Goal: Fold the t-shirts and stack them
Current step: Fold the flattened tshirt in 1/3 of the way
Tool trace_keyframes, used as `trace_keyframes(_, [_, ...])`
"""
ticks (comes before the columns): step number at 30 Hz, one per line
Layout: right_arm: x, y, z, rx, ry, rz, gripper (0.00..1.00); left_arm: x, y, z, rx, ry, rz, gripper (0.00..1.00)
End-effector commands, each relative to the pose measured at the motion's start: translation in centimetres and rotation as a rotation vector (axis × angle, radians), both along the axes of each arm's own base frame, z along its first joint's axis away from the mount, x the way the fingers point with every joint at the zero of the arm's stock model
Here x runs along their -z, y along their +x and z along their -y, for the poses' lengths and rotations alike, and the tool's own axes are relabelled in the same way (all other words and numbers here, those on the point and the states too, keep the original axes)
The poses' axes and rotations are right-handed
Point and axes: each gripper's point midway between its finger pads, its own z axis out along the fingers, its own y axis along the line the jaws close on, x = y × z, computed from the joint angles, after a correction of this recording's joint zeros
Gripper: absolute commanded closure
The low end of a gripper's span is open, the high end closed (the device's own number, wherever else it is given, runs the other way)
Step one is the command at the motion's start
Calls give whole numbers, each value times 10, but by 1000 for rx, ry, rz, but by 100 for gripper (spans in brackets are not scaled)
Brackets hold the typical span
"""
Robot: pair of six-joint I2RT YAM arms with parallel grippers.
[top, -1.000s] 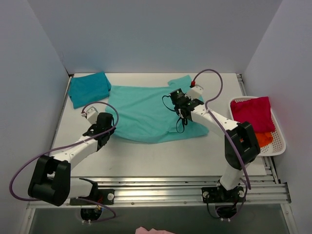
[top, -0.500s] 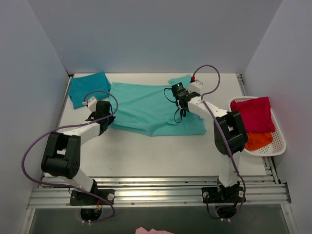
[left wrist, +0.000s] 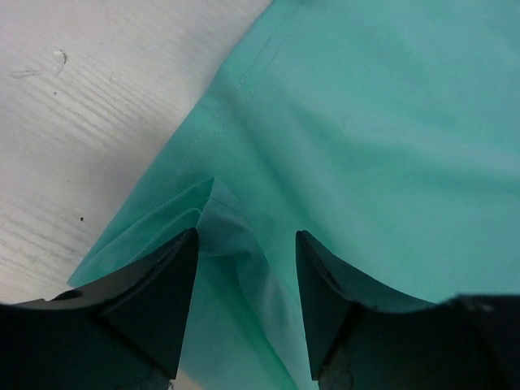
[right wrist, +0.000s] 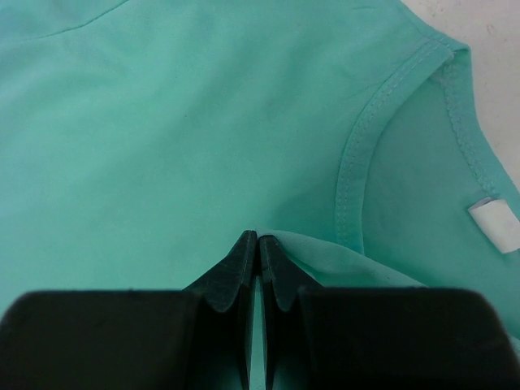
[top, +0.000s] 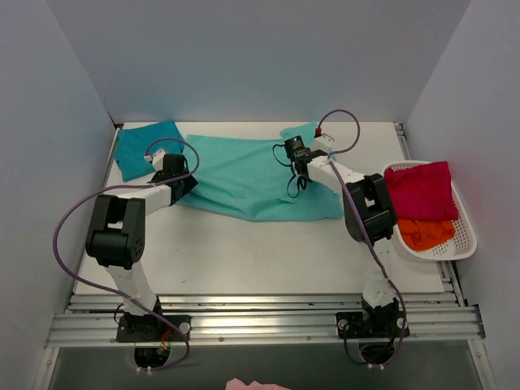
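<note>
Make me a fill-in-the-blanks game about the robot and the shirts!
1. The blue shirt lies folded at the far ____ corner of the table.
2. The basket holds a red cloth and a second cloth coloured ____.
3. The left hand is open, while the right hand is ____ on the green shirt.

Missing words: left; orange; shut.

The left arm [top: 150,195] and right arm [top: 333,173] reach far forward. On the left gripper [left wrist: 245,240] the fingers [left wrist: 158,292] stand parted; the right gripper [right wrist: 257,242] seems pressed together.
</note>
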Motion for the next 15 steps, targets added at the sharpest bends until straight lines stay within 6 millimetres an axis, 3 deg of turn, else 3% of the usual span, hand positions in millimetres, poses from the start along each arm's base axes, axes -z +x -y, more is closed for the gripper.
trace_keyframes(1, [-11,9,11,38,-27,22,100,-8,14,-3,1,-11,11,38])
trace_keyframes(4, [-9,12,15,50,-22,21,100,-3,9,-9,-16,-4,-24,29])
trace_keyframes(7, [-8,18,19,60,-12,24,100,-4,6,-17,-49,6,-33,27])
trace_keyframes(11, [-5,27,21,67,3,28,100,-10,0,-25,-95,9,-27,28])
trace_keyframes(15, [5,33,23,72,12,18,100,-12,3,-25,-100,4,-9,36])
